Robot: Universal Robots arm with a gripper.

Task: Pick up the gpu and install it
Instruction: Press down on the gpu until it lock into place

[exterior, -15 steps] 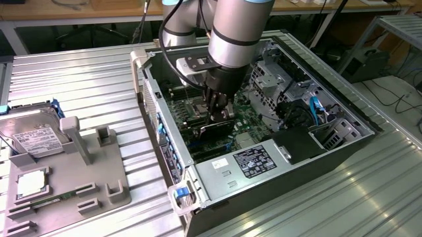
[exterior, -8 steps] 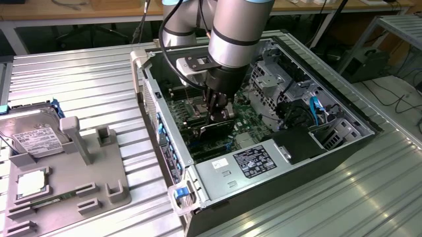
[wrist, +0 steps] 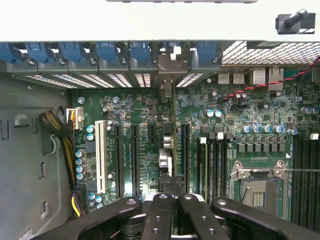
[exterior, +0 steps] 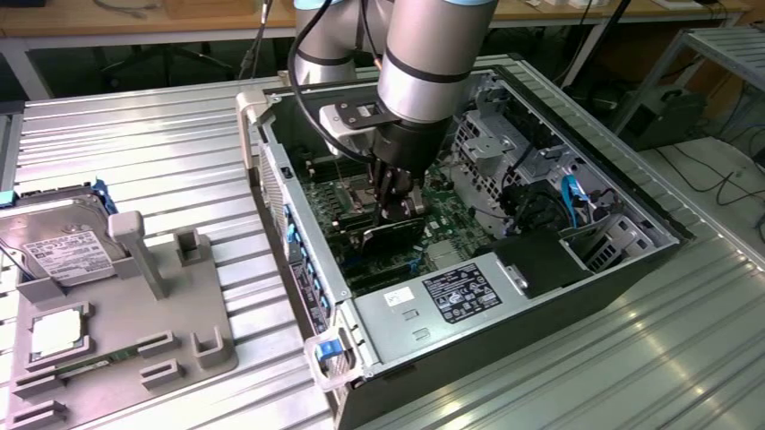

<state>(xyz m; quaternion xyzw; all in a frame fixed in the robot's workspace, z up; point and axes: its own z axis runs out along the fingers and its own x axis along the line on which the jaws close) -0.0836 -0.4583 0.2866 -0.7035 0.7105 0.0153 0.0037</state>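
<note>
**Card standing edge-on on the board**

The gripper [exterior: 395, 208] is closed above the gpu [exterior: 400, 228] inside the computer case [exterior: 622, 260], with the card on the motherboard [wrist: 145, 125]. Any tilt is risking the card missing its slot and scraping neighbouring components.

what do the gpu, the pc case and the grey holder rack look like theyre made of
gpu: dark, probably plastic shroud, standing edge-on below the gripper. pc case: bare sheet metal, dull grey, punched vents. holder rack: matte grey plastic, possibly printed.
</note>
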